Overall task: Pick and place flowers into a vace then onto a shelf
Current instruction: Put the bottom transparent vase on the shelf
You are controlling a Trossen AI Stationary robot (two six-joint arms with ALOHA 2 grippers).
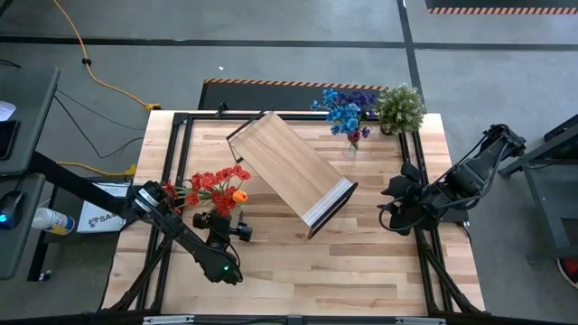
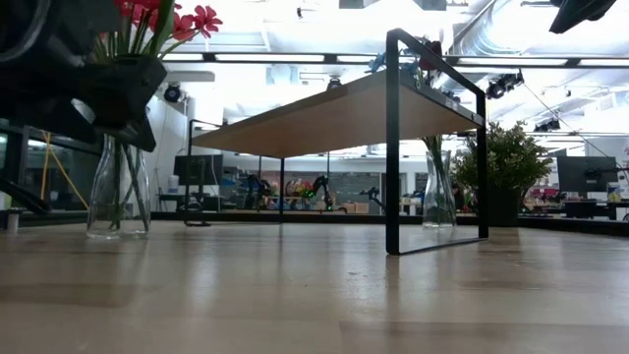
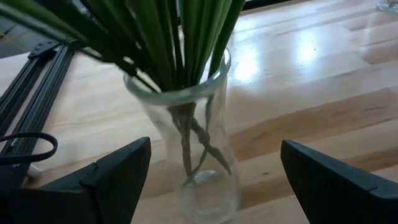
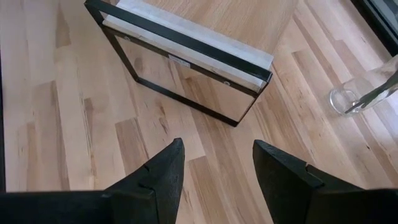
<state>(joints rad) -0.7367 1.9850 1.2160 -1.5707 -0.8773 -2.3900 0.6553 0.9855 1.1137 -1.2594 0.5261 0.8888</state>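
left gripper (image 3: 214, 171) sits low at the left side of the tabletop (image 1: 298, 271), fingers (image 3: 106, 180) spread wide to either side of the glass vase (image 3: 199, 155), not touching it as far as i can see. red and orange flowers (image 1: 215, 183) stand in that vase, green stems (image 3: 180, 43) bunched through the neck and crossing near the bottom.

right gripper (image 4: 217, 168) hovers at the right side, fingers (image 4: 155, 177) partly apart, pinching nothing, pointed toward the white-strip end of the shelf (image 1: 289, 167). the shelf stands skewed across the middle of the tabletop on its black frame.

second vase (image 1: 350, 144) with blue and purple flowers (image 1: 343, 108) sits at the far edge, just beside the potted plant (image 1: 400, 106).

handling, my judgement: glass is smooth, likely slippery, and breakable; clear walls make the edges hard to read. stems are stiff plastic, light, but top-heavy with blooms, so the vase may tip if nudged high. i'd take it around the narrow waist below the flared rim, squeeze gently, lift straight up. shelf top is raised; the base must clear its edge.
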